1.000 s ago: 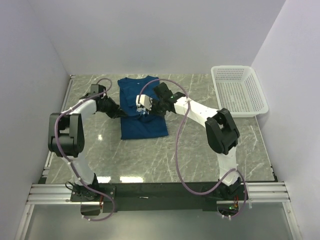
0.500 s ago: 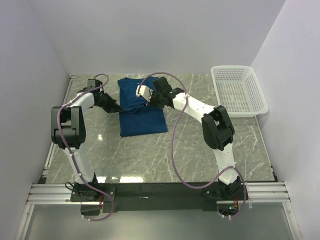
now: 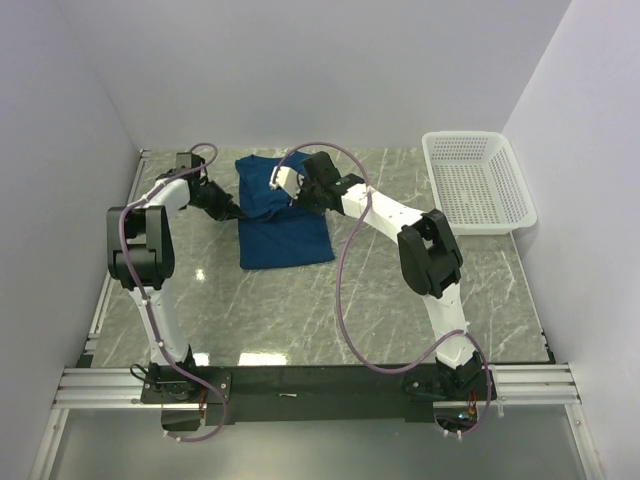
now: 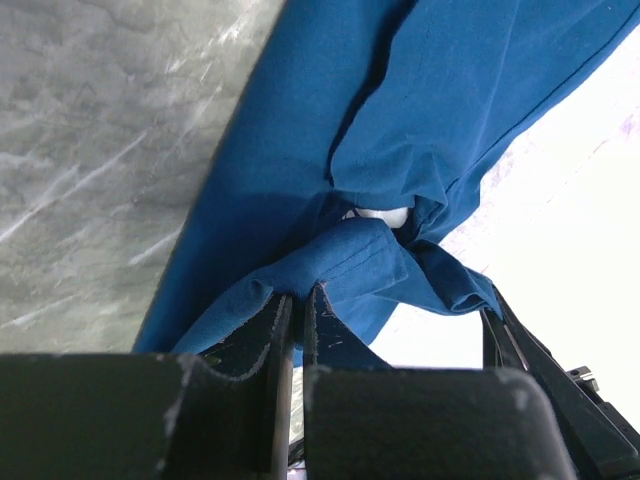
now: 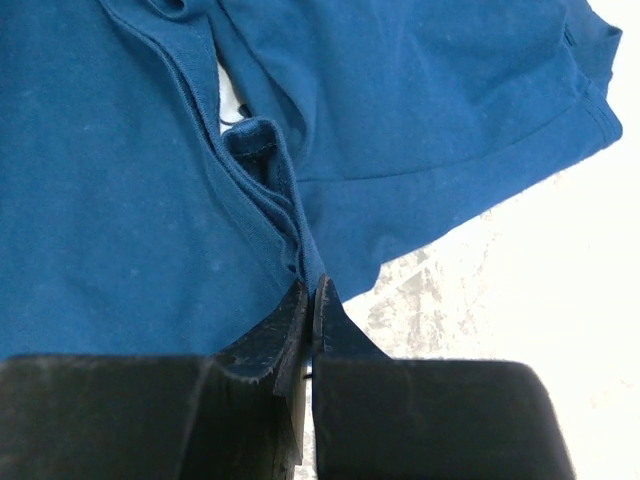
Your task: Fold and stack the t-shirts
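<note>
Tabletop [image 3: 330,300], grey and marbled, shows whole only in the overhead view, with a white mesh basket [image 3: 478,182] at its far right corner, well apart from both sets of jaws. Both arms reach far forward from their bases, elbows bent, forearms angled inward toward each other. The dark blue t-shirt [image 3: 287,235] lies at the far middle, between the left gripper [image 3: 230,207] and the right gripper [image 3: 288,190], bunched where they meet it.

Only the wrist views show the grips. The left jaws are nearly together on a gathered fold of the shirt's edge, with cloth spreading away ahead of them. The right jaws are narrow, pinching a ridge of layered hems. A white sliver [image 4: 382,215] peeks from the folds just ahead of the left jaws.
</note>
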Motion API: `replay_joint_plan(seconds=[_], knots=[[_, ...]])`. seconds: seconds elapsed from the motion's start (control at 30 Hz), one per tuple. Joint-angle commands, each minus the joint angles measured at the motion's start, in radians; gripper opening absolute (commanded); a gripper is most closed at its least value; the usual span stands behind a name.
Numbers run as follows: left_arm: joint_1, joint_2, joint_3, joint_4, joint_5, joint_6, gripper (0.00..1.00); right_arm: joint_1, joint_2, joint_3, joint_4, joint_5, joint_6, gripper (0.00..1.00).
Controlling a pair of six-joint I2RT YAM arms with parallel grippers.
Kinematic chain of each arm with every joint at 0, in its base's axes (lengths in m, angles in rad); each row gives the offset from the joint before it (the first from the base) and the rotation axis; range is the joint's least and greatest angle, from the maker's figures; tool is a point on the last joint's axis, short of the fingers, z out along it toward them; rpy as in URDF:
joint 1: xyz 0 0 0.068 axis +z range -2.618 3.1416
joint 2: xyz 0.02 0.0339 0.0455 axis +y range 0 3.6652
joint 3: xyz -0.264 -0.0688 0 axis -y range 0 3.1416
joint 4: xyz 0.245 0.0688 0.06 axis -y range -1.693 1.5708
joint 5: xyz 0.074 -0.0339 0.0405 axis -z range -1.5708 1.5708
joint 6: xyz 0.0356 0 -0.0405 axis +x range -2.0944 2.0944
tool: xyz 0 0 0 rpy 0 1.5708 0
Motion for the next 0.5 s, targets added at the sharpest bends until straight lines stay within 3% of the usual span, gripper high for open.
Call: replay_joint_plan(seconds=[0.0, 0.47], knots=[[0.007, 0.016, 0.049, -0.005, 0.015, 0.025, 0.01, -0.008, 0.01, 0.048, 0.032, 0.029, 0.012, 0.0], [0.005, 0.057, 0.105, -0.025, 0.013, 0.022, 0.01, -0.024, 0.034, 0.065, 0.039, 0.054, 0.023, 0.0]])
